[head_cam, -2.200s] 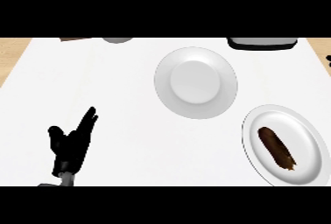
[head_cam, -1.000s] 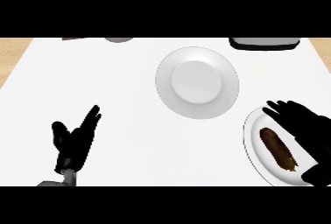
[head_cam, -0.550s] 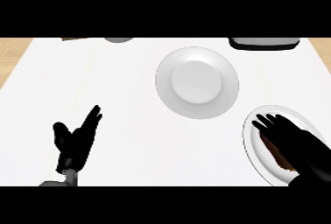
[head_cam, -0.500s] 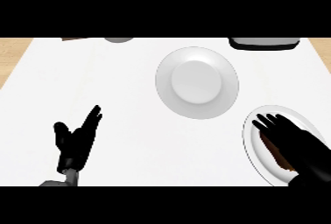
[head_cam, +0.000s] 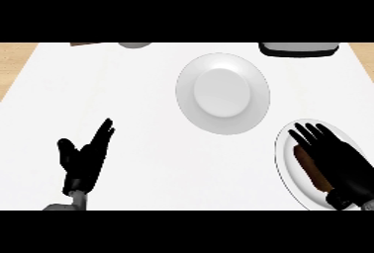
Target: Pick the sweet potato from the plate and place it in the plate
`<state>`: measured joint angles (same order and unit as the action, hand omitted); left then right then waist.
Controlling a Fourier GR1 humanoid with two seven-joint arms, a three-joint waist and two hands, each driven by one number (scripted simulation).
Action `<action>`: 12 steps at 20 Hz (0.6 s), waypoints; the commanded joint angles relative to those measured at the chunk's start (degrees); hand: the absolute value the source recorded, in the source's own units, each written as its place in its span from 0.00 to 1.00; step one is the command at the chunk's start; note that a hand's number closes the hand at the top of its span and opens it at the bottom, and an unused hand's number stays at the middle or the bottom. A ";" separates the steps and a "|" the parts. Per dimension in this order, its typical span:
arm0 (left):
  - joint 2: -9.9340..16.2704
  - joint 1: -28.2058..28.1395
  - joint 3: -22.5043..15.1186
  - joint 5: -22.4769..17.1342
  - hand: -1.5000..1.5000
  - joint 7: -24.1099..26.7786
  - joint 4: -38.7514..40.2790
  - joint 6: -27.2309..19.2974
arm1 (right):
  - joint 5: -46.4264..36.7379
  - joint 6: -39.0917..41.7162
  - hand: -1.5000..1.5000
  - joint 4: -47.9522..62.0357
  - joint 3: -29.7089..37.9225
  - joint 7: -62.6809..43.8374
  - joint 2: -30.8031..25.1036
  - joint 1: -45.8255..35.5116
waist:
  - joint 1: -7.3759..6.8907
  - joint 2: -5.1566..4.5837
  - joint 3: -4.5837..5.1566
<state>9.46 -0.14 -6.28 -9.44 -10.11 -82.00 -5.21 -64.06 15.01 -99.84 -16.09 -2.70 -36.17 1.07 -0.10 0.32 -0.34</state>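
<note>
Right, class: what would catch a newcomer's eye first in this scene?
The right hand, black, lies spread over the sweet potato on the plate at lower right. A second white plate sits bare at upper centre. The left hand rests open at lower left, fingers up.

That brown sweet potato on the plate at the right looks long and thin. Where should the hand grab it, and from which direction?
Probably around its middle, coming straight down from above. The sweet potato lies flat and lengthwise on the right plate, so fingers and thumb can close across its narrow width. The right hand hovers over it, fingers straight, covering its right side.
</note>
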 commanded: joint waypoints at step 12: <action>-1.71 -2.14 0.46 0.37 0.50 -3.75 -1.64 1.54 | -9.91 -0.73 1.00 9.81 -1.58 7.09 2.15 -3.91 | -0.06 -0.29 0.34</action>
<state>8.69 -1.20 -5.47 -7.81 -10.27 -83.12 -4.29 -71.45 14.25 -90.16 -16.52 2.87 -34.14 -2.04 -0.16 0.40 -0.15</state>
